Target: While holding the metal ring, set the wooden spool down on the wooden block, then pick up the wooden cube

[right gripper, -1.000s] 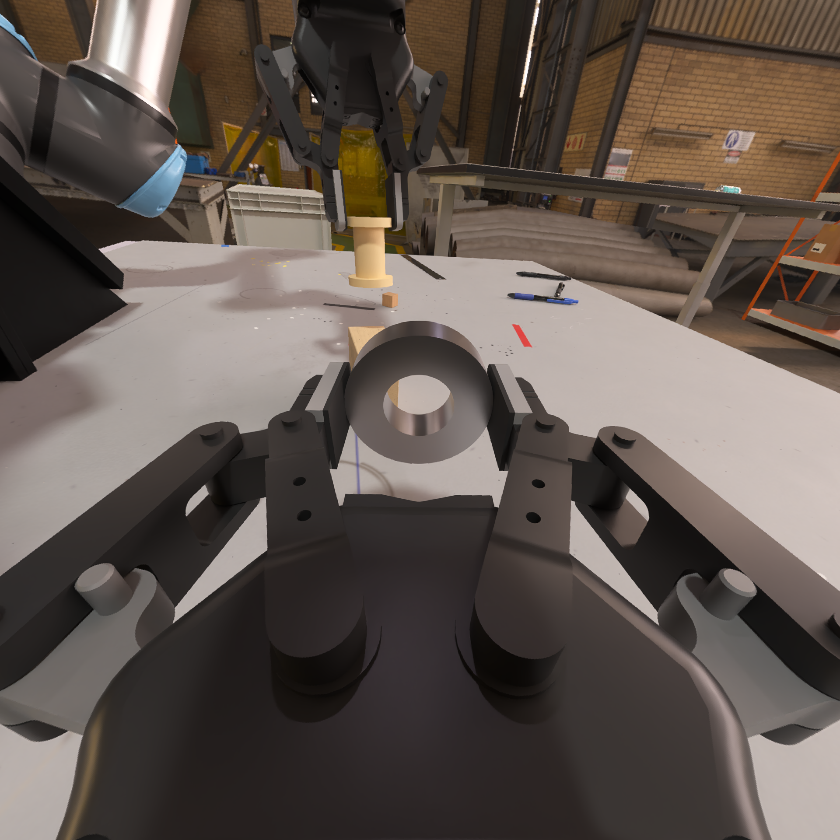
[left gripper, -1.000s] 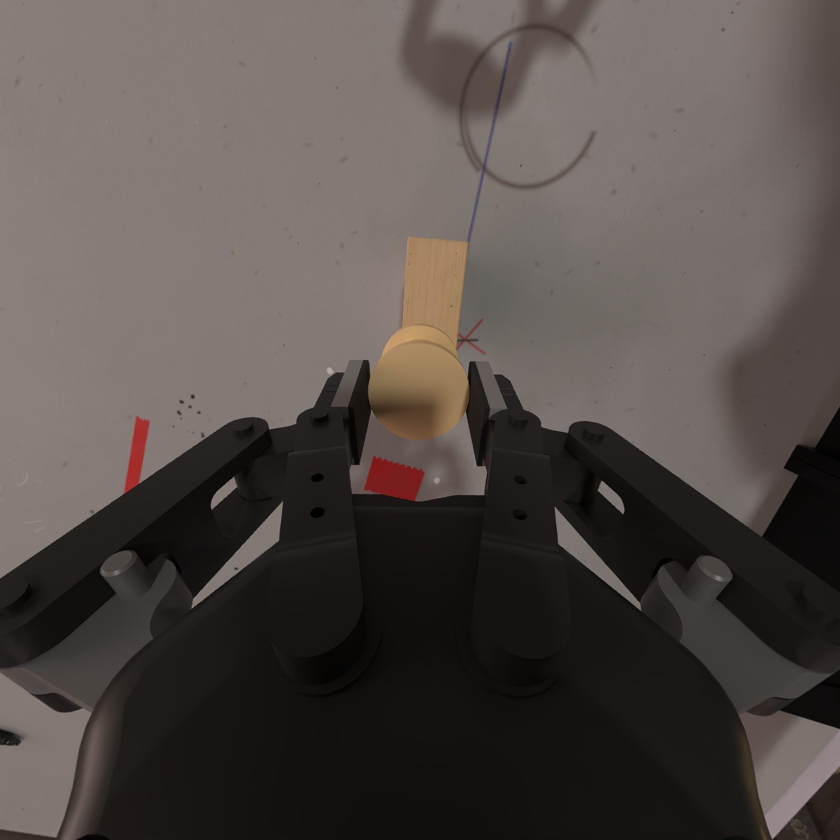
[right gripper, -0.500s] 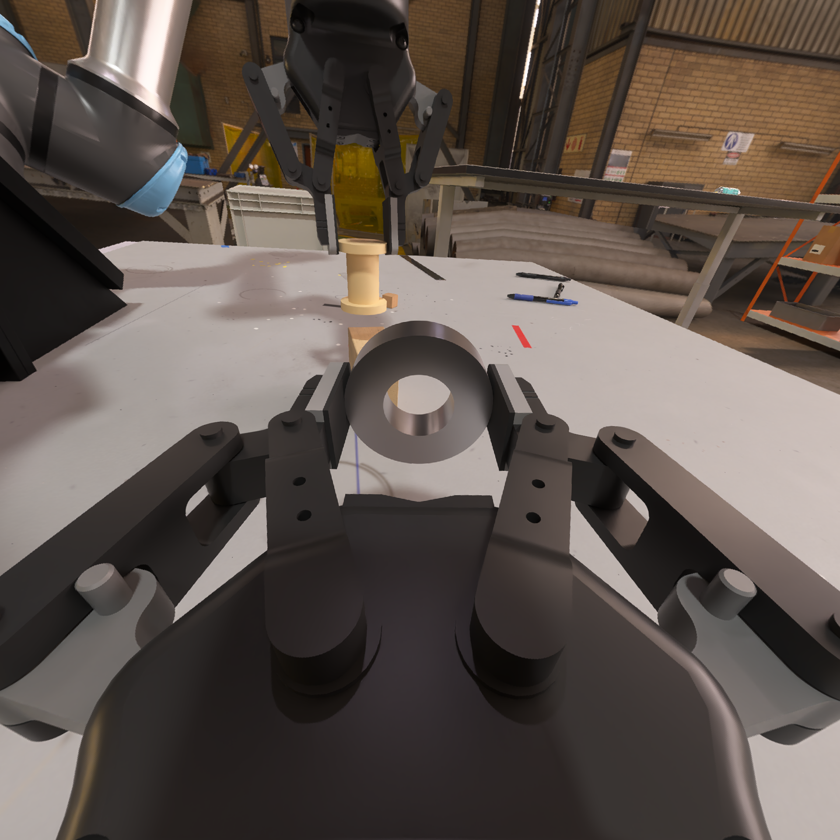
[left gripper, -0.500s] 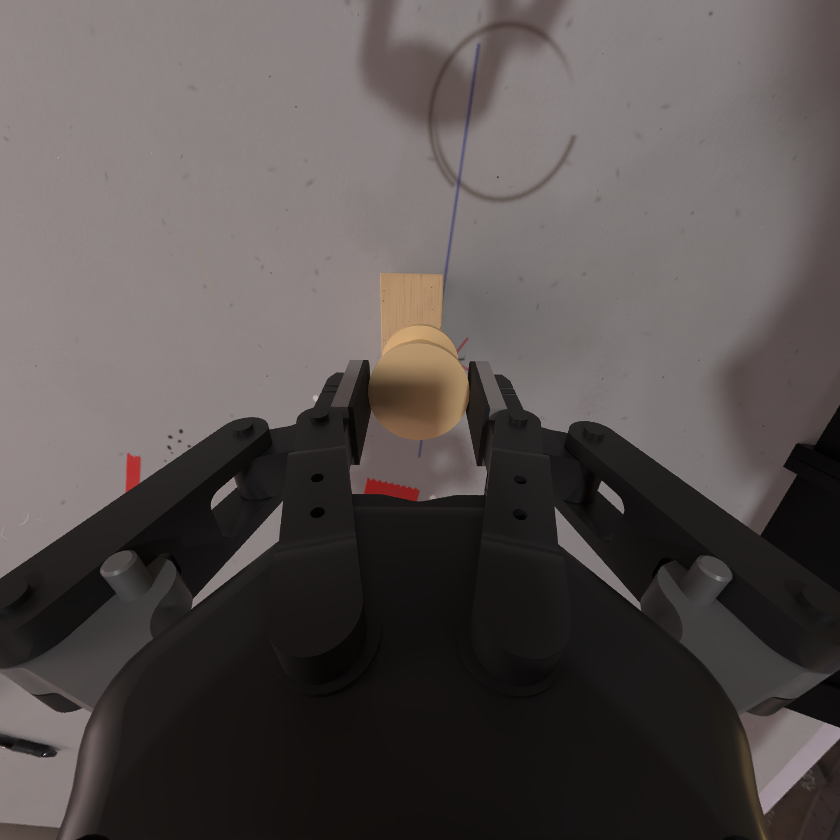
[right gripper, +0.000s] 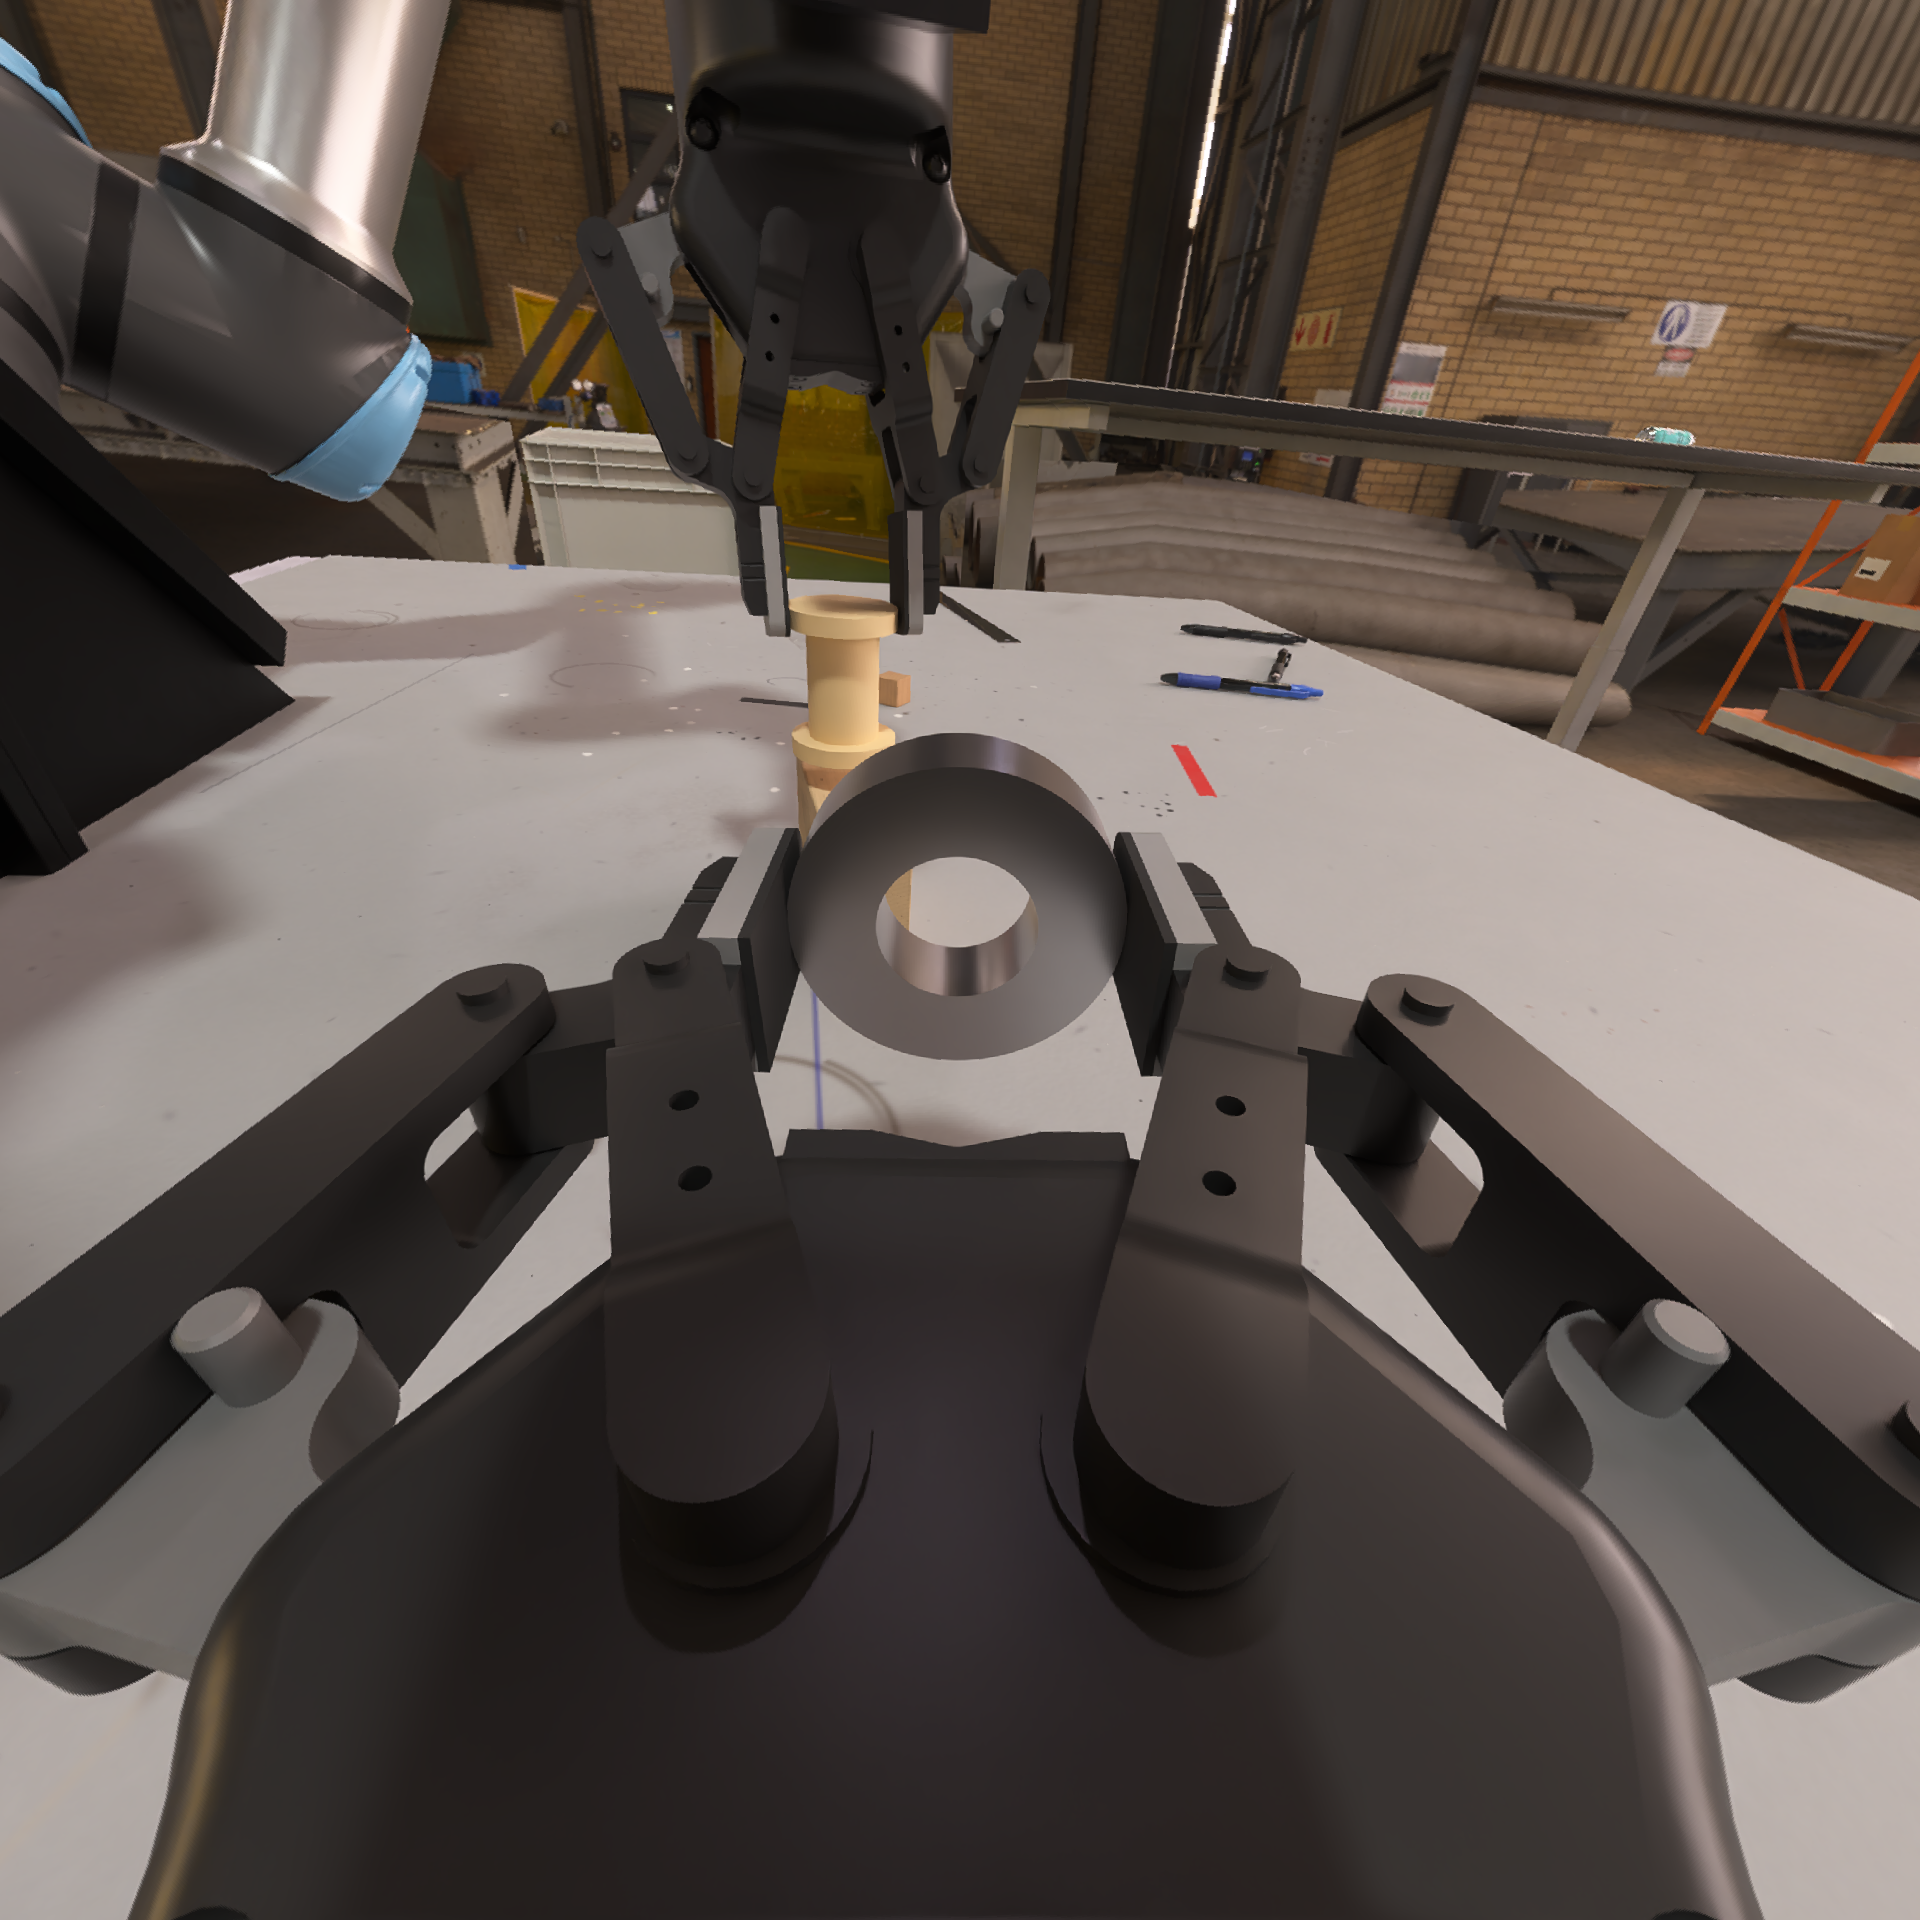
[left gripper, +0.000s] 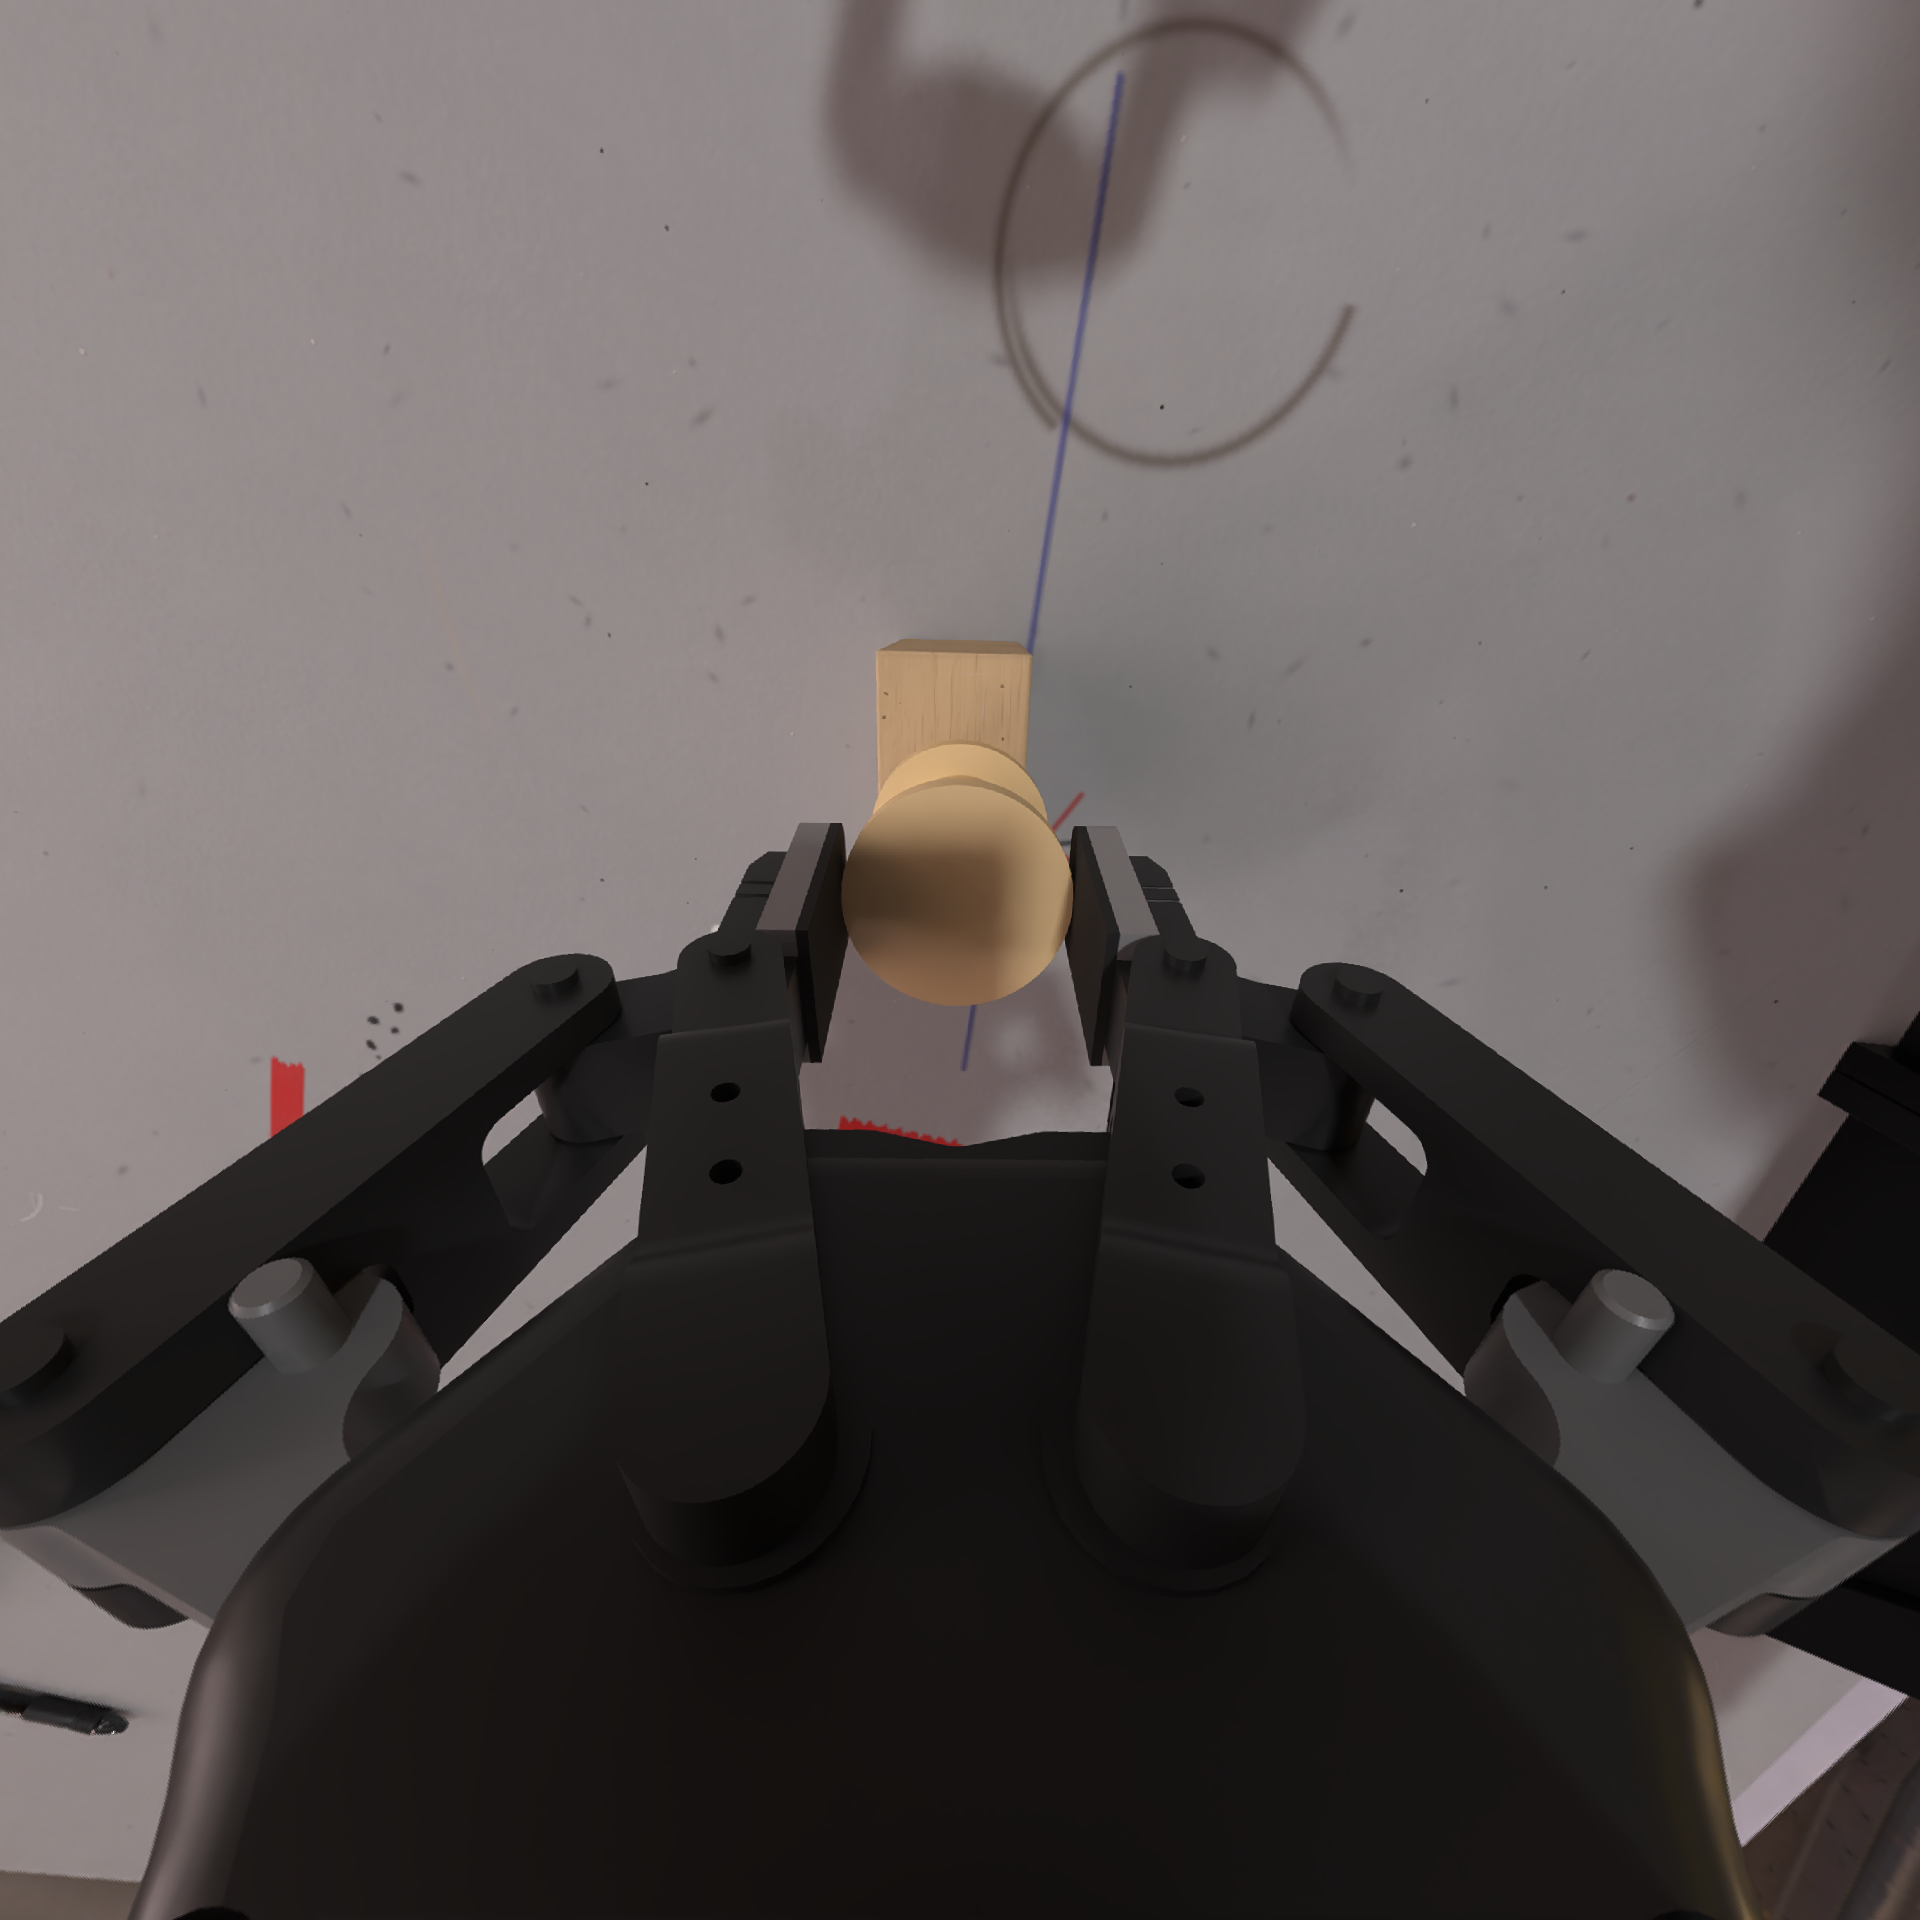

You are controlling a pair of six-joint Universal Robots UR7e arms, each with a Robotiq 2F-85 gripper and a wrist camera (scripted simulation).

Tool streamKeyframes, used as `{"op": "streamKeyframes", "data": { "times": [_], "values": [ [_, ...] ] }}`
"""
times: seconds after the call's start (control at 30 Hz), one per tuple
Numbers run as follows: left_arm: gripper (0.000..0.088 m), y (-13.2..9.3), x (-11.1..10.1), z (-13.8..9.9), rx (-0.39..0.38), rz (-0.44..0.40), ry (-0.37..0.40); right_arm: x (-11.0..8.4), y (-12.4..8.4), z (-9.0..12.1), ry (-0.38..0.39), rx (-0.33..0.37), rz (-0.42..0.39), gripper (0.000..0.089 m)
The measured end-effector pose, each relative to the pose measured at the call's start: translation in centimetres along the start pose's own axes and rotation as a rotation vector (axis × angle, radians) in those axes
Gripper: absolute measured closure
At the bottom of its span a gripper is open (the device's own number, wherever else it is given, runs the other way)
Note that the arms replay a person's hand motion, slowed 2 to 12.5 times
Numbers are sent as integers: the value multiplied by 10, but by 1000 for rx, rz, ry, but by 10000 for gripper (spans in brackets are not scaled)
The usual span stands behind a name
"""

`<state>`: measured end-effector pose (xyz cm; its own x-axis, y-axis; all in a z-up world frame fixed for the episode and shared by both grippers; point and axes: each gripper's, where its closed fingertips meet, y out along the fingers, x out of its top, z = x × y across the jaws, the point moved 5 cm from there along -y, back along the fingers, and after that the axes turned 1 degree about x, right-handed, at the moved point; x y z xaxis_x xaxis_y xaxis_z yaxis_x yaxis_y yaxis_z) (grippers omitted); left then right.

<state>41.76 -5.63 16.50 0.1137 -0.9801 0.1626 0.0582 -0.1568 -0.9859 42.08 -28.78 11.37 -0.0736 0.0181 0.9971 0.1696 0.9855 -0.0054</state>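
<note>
My right gripper (right gripper: 956,940) was clamped on the metal ring (right gripper: 956,894). Just beyond it, my left gripper (right gripper: 836,608) pinched the upright wooden spool (right gripper: 842,691) above the wooden block (left gripper: 954,696). Farther back, the wooden cube (right gripper: 895,688) lay on the table (right gripper: 1455,935).

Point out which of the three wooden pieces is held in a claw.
The wooden spool, upright with its top flange between the left claw fingers. The wooden block below it and the small wooden cube behind are ungripped.
</note>
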Motion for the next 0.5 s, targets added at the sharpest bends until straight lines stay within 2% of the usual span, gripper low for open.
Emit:
{"op": "streamKeyframes", "data": {
  "times": [0.5],
  "values": [
    [500,4,-2,4,10,-2,-6,0,0,0,2,1,1,375]
  ]
}}
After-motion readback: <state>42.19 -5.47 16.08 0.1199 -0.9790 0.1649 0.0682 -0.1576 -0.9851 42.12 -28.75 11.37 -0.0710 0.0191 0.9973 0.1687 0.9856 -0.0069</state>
